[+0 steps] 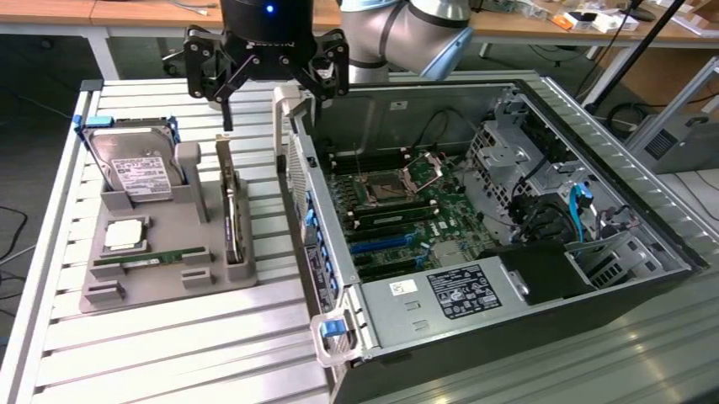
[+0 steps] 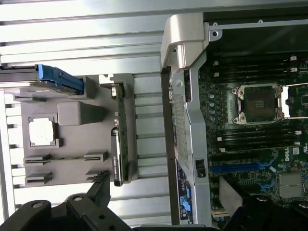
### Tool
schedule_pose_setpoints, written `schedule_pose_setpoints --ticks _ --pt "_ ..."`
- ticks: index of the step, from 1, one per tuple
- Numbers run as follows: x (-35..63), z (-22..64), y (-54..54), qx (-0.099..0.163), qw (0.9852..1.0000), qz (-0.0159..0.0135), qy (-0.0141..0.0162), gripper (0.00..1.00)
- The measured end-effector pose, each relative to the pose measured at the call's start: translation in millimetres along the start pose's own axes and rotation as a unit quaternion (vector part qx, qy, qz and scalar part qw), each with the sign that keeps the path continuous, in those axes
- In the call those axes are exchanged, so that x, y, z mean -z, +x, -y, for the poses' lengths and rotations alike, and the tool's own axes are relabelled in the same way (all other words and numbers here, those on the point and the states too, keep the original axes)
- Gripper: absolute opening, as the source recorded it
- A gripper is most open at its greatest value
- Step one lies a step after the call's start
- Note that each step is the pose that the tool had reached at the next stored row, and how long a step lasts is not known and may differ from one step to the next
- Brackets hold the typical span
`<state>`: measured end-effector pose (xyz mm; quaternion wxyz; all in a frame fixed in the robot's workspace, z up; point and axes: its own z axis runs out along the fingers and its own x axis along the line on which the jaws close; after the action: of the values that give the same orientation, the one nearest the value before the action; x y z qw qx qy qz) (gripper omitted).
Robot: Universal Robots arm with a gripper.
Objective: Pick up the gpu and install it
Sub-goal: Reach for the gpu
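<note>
We see a slatted table (image 1: 168,353) bearing an open case (image 1: 540,345) on the exterior view's right and a grey holder (image 1: 157,290) on its left. A narrow strip of bare slats lies between them. The case is open on top, its board (image 1: 405,202) exposed, and its tall side wall stands along that strip. The drive (image 1: 135,172) stands upright at the holder's far end. The gpu (image 1: 232,223) stands on its long edge in the slot along the holder's side nearest the case, its metal bracket end farthest from us. The claw (image 1: 273,101) hangs above the bracket end and the case wall, fingers spread wide, holding nothing and touching nothing, with clear air beneath it.
</note>
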<state>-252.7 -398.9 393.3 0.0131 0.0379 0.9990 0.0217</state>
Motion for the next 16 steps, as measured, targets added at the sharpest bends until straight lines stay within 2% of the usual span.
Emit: schedule_pose_setpoints --ticks 16 --pt "0.5 1.3 16.7 0.0 1.0 0.0 0.0 0.99"
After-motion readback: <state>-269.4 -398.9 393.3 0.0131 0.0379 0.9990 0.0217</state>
